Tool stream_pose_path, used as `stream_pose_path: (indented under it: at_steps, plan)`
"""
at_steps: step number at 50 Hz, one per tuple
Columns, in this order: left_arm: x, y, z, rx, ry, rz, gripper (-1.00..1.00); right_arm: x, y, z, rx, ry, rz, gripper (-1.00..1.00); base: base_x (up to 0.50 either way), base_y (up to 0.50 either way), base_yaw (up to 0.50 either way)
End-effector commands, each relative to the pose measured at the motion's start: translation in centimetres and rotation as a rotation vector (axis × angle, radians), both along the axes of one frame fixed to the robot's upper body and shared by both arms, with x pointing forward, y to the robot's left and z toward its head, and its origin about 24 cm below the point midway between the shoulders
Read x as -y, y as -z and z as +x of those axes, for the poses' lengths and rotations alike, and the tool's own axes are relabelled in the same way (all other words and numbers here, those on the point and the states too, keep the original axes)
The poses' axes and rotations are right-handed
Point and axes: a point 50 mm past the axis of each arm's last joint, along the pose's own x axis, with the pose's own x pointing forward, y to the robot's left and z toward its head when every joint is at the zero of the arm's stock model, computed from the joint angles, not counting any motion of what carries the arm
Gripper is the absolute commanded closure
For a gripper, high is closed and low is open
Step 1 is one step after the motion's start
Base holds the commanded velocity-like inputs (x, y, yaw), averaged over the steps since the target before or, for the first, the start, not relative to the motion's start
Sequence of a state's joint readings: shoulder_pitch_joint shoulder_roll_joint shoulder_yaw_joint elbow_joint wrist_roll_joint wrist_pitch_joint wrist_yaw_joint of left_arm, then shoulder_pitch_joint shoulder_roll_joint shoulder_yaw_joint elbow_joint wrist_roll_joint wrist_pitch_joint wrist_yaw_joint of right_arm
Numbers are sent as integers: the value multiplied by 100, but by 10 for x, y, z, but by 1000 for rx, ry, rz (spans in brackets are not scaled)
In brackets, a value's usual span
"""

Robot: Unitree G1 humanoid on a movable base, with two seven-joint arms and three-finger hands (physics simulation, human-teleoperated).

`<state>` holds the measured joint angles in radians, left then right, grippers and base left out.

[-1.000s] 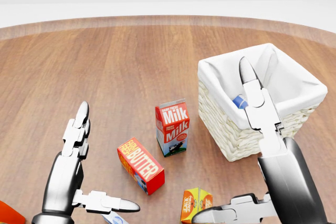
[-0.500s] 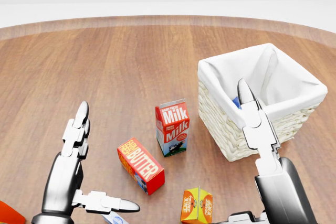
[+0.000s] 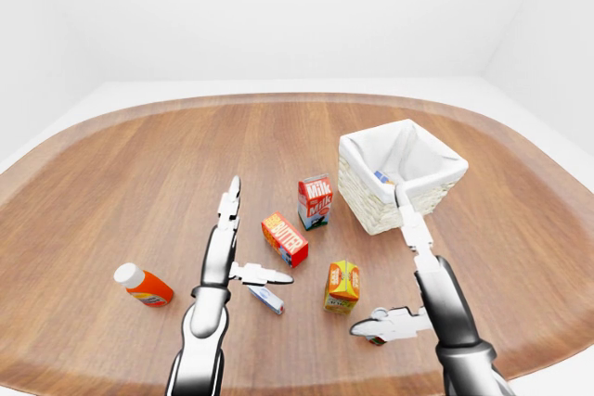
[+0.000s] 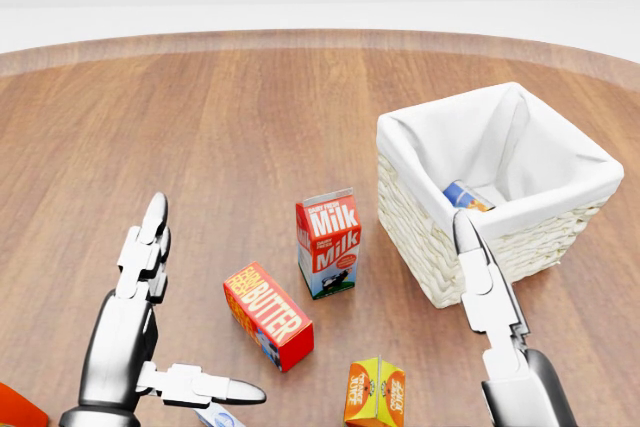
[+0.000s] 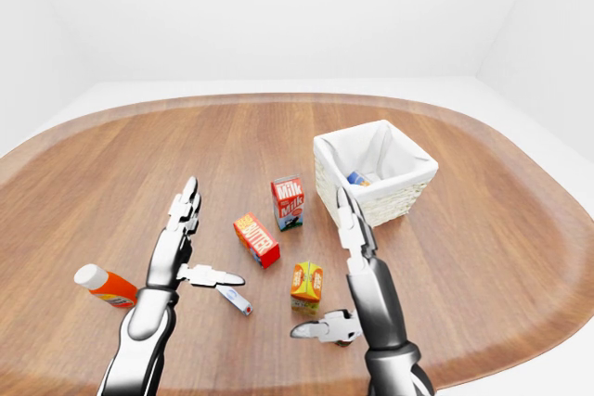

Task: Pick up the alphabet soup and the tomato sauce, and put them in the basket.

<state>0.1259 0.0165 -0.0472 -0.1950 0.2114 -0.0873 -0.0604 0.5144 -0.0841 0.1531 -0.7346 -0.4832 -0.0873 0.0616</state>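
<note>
I see a round wooden table (image 3: 139,164) with a white-lined wicker basket (image 4: 560,232) at the right of the head view. A can (image 4: 466,195) lies inside the basket, against its lower wall; I cannot read its label. To the basket's left stand a milk carton (image 4: 328,243) and, below it, a butter box (image 4: 268,315). A small orange carton (image 3: 342,286) stands near the bottom centre. A ketchup bottle (image 3: 143,286) lies well to the left. My left hand (image 3: 232,248) hovers with fingers spread wide, empty, just above a small tube (image 3: 266,300). My right hand (image 3: 408,271) is below the basket, fingers spread wide, holding nothing.
</note>
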Motion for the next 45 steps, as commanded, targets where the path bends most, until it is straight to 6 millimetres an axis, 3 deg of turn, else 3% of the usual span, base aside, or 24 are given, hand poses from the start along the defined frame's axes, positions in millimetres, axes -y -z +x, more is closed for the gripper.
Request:
stream_pose_path:
  at_steps: [1,14,29,45]
  plan:
    - [-1,-2,-1,10,-5,-13,-100,7,17,-10,-96,47,6,-100,0,0,0]
    - [-1,0,-1,-1,-7,-12,-100,11,40,-17,-201,90,-12,-100,0,0,0]
    - [-1,-1,-1,2,-6,-11,-100,15,46,-20,-235,113,-5,-100,0,0,0]
    - [-1,0,-1,2,-7,-9,-100,25,68,-24,-335,169,12,-100,0,0,0]
